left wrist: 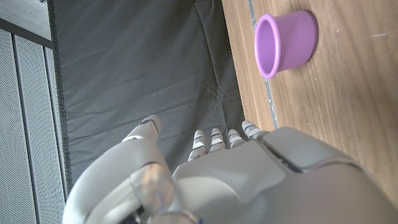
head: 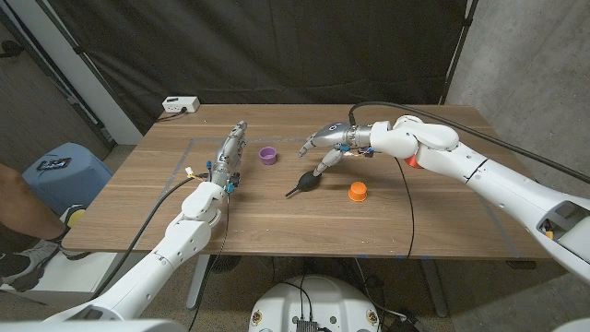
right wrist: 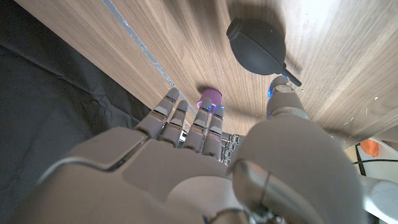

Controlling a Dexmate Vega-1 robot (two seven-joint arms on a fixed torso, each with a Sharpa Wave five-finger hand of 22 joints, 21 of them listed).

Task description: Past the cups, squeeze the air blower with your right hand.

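Right now the black air blower [head: 302, 184] lies on its side on the wooden surface [head: 277, 217], between the purple cup [head: 267, 155] and the orange cup [head: 358, 191]. Just beside the blower, the right robot hand [head: 328, 146] hovers above it with fingers spread, holding nothing, fingertips pointing down close to the bulb but apart from it. Well away from the blower, past the purple cup, the left robot hand [head: 227, 155] is held edge-down in the air, fingers straight and empty.
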